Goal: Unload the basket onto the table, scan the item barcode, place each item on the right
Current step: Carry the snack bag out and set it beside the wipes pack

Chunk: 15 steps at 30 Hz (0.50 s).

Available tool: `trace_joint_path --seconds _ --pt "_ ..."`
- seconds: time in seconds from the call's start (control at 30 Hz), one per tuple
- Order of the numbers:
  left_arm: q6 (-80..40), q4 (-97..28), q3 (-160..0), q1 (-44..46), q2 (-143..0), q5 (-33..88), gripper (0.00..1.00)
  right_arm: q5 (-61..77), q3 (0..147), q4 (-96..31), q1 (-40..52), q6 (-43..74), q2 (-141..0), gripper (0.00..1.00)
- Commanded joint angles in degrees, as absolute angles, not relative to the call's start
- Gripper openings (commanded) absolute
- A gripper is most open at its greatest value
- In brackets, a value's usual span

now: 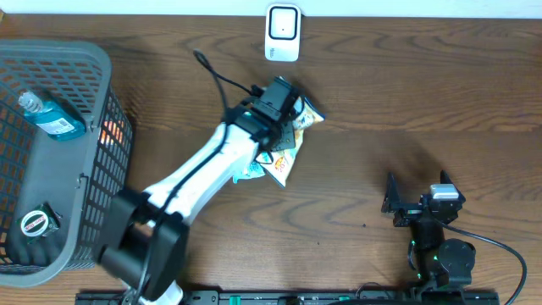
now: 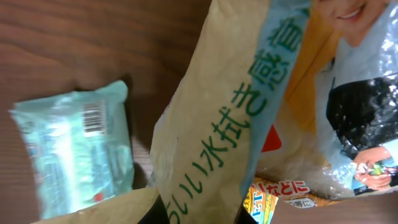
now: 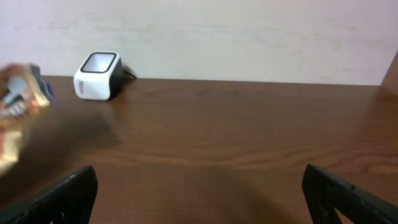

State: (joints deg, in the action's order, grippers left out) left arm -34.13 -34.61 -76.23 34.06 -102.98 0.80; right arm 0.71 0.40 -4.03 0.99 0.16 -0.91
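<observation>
So the left gripper is clamped tight on the bag of cleaning wipes, out mid-table just in front of the white scanner at the far edge, bag and scanner near each other but not touching. The left wrist view is basically all bag, with a little teal packet lying on the wood beside it. The right gripper sits well off to the right with its jaws spread wide and nothing in them, and the grey basket on the left has a blue bottle in it.
</observation>
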Motion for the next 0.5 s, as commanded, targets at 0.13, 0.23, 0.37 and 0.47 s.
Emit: trace_joint_path --seconds 0.13,0.23,0.37,0.47 --pt "-35.22 -33.26 -77.21 35.11 -104.33 -1.37 0.26 1.19 0.32 -4.25 1.5 -0.49 -0.75 0.99" --pt "-35.22 -33.36 -77.21 35.11 -104.33 -1.34 0.43 1.19 0.32 -4.25 1.5 -0.49 -0.75 0.99" --pt "-34.48 -33.34 -77.28 35.09 -103.94 -1.34 0.67 1.19 0.32 -4.25 1.5 -0.49 -0.78 0.99" --pt "-30.26 -33.8 -78.65 34.89 -102.08 -1.37 0.78 1.19 0.32 -4.25 1.5 -0.49 -0.75 0.99"
